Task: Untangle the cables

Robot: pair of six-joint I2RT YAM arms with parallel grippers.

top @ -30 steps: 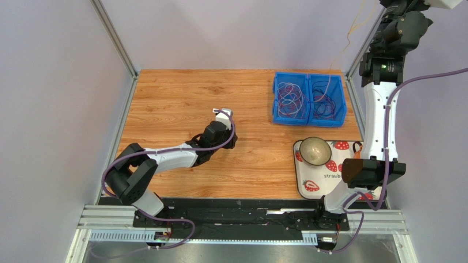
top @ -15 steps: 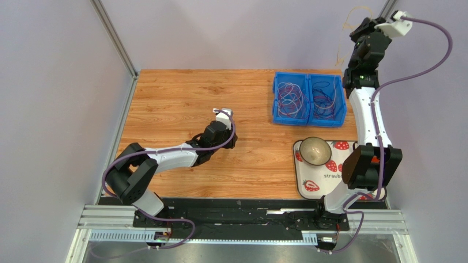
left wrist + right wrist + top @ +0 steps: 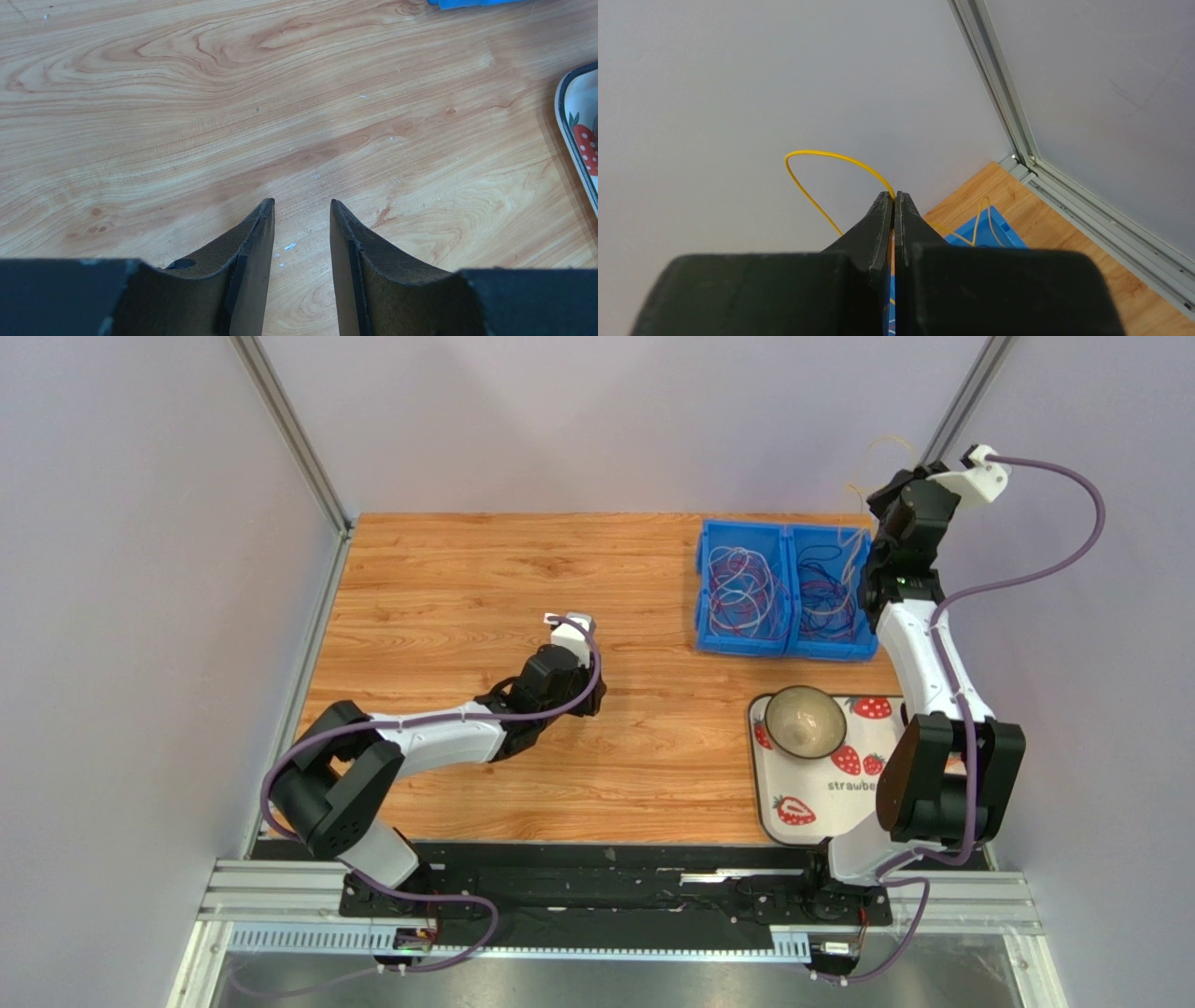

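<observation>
**Had one yellow strand pinched, rest of the tangle down at 8 o'clock**

Found the right gripper [image 3: 894, 203] squeezed fully together on a yellow cable [image 3: 815, 155], nipped right at the tips. Followed it out from the pinch in the wrist view: up and over toward 11 o'clock, back down toward 7, plus a second run off toward 4 o'clock, down at the blue bin [image 3: 982, 236]. Put the pinch high over the far right corner, so called the strand's long axis roughly up-and-down between tips and bin. Spotted the other cables [image 3: 744, 585] heaped in both compartments in the top view, near, at about 8 o'clock from the tips. Read it as a lowering step; figured on needing a draw away from the bin, toward 2 o'clock, to slip the yellow one out of the loops. Found the left gripper [image 3: 302, 210] parted with nothing between, low over the table [image 3: 210, 105], well off toward 8 o'clock. Made it the farther arm by a long way.
</observation>
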